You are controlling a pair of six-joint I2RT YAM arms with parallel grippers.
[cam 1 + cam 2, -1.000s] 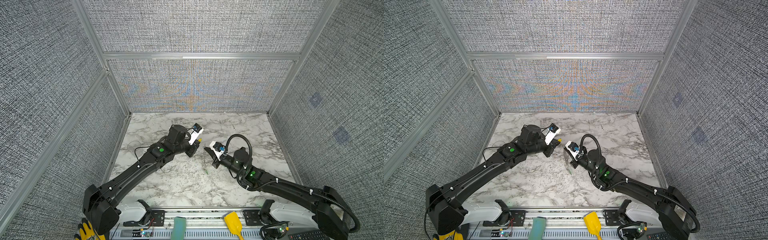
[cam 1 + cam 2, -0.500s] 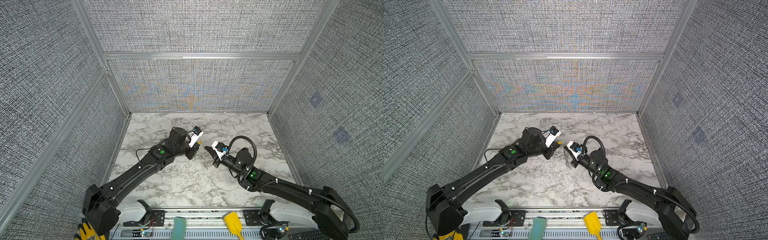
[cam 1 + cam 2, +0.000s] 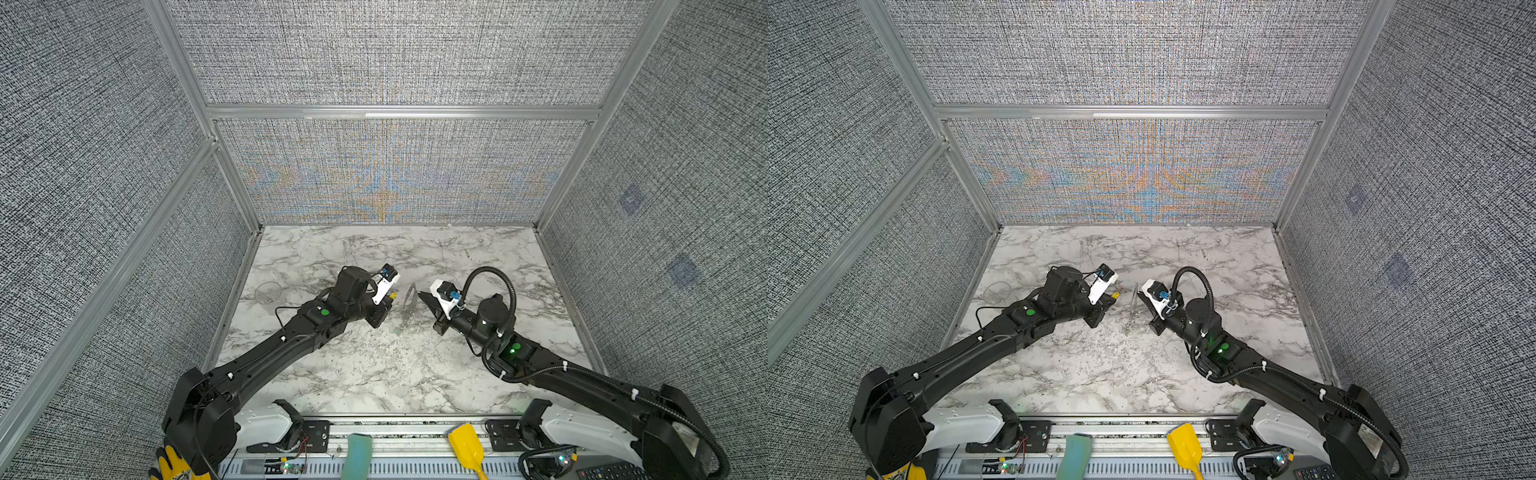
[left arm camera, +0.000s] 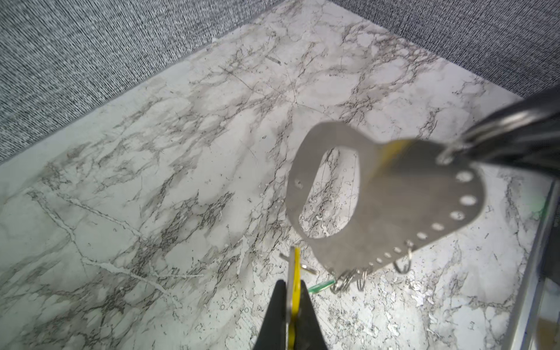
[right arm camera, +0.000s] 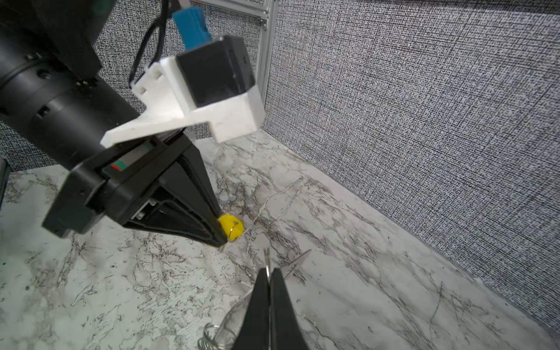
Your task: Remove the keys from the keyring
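Slippage threatens: right fingers (image 5: pixel 263 281) pinch the keyring (image 4: pixel 378 212) by its thin edge (green key (image 4: pixel 321 286) attached), left fingers (image 4: pixel 282 291) clamp the yellow key (image 4: pixel 295 266); a tug could wrench the keyring free.

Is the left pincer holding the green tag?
No, the left pincer is shut on the yellow tag; the green tag hangs from the keyring.

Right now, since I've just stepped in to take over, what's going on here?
The right gripper is shut on the edge of the keyring, holding it up over the marble table. The left gripper pinches the yellow key, which looks free of the keyring. The green key hangs from a small ring on it, not yet removed.
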